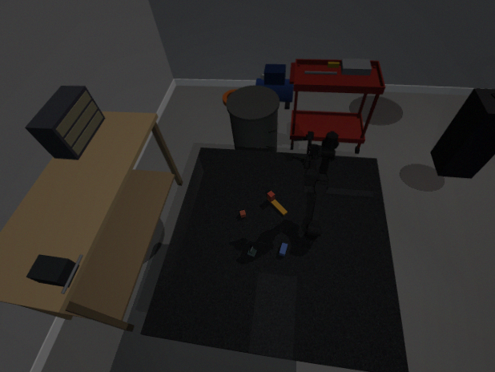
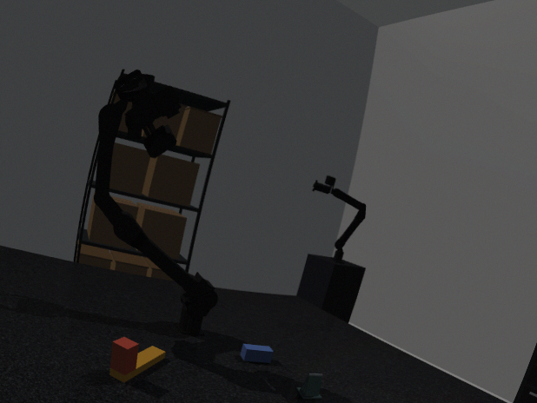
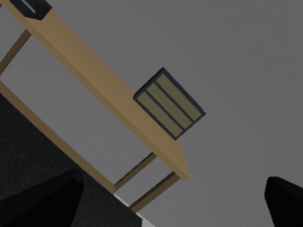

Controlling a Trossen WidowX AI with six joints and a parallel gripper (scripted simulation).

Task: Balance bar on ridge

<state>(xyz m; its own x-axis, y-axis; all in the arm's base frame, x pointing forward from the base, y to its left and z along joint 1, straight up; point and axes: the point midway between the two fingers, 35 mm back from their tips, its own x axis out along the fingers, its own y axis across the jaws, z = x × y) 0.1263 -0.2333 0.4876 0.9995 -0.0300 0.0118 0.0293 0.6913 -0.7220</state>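
The orange-yellow bar (image 1: 279,208) (image 2: 149,359) lies flat on the dark mat, with a red block (image 1: 271,196) (image 2: 124,357) standing upright on one end. The small dark green ridge (image 1: 252,252) (image 2: 314,385) stands on the mat apart from the bar, with nothing on it. My gripper (image 1: 295,148) (image 3: 174,184) is open and empty, its fingers far apart at the lower corners of the wrist view. It is raised well above the mat, away from bar and ridge. In the exterior view its fingers are too dark to make out.
A blue block (image 1: 283,248) (image 2: 257,354) lies beside the ridge, near the arm's base. A small orange-red cube (image 1: 243,214) lies left of the bar in the top view. A wooden bench (image 1: 76,192) (image 3: 93,63), a grey barrel (image 1: 254,120) and a red cart (image 1: 328,126) stand around the mat.
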